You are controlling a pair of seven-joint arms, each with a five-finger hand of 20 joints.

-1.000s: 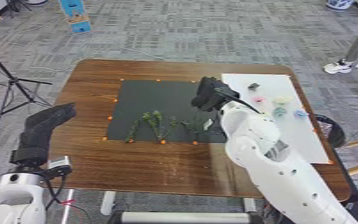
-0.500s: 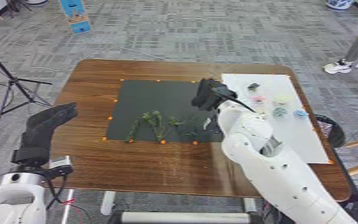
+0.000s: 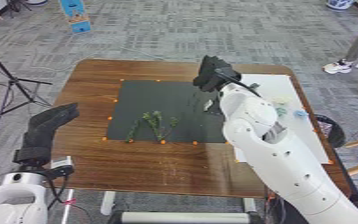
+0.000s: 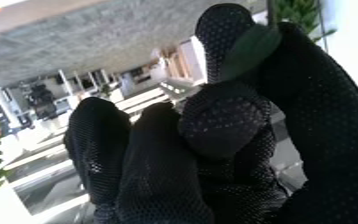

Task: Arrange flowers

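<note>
Thin, leafy green sprigs point(image 3: 156, 120) lie on the dark mat point(image 3: 162, 95) atop the desk point(image 3: 175, 172). The right hand point(image 3: 213, 75), curled above the mat's far corner, pinches a green leaf point(image 4: 249, 52) (broad and smooth, that one); the left hand's point(image 3: 47, 125) fingers are loosely extended.

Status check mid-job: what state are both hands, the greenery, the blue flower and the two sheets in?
Right hand: closed on a green sprig.
Left hand: open, empty.
Green sprig: pinched.
Loose stems: lying flat.
Blue flower: lying unheld.
Black sheet: flat.
White sheet: flat.
</note>
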